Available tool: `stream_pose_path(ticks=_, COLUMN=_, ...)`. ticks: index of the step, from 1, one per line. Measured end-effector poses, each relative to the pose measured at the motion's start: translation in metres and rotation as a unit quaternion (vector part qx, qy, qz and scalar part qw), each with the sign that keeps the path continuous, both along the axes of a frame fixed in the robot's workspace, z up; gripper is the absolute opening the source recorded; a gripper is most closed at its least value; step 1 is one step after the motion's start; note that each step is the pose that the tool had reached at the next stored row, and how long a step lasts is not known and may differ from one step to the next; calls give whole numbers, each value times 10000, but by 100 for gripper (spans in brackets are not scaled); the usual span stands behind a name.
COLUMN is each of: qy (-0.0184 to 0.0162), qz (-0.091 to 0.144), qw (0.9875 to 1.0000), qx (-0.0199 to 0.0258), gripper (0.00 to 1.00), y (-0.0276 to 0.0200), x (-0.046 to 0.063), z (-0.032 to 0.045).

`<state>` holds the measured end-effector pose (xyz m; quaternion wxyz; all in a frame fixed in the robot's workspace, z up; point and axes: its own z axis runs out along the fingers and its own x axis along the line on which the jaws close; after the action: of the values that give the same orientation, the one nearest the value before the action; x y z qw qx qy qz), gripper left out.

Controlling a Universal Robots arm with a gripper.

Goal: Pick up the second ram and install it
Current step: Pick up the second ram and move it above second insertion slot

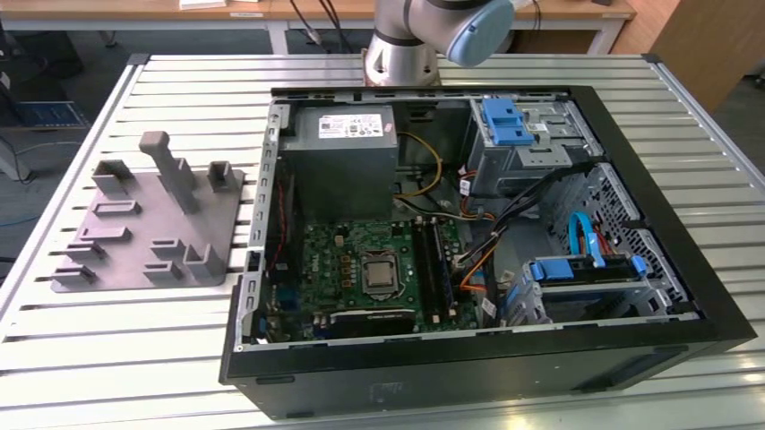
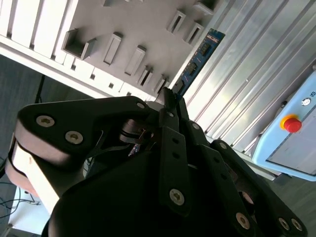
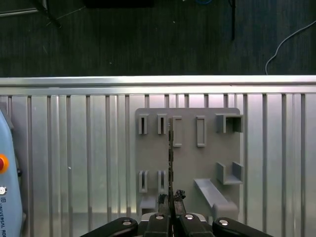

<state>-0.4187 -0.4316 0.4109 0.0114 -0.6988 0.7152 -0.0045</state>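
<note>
The end effector (image 3: 171,198) is clamping one end of the second ram (image 2: 200,58), the stick's long axis running straight out ahead of it over the grey holder plate (image 3: 205,158).

A silver-grey tubular metal arm (image 1: 400,52) is seen in the exterior view, its joint closed by a rounded pale blue plastic cap (image 1: 478,31). The matte black gripper (image 2: 170,98) (image 3: 171,198) is built of flat angular links, broad at the rear and narrowed towards slim tips. Round silver hex-socket screws (image 2: 177,196) are set into the links in both wrist views.
</note>
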Motion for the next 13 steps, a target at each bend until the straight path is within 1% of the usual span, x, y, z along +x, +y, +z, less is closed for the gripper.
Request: stream_pose_path(ticks=13, qy=0, qz=0, qw=10000, qx=0, gripper=14, y=0, x=0, z=186)
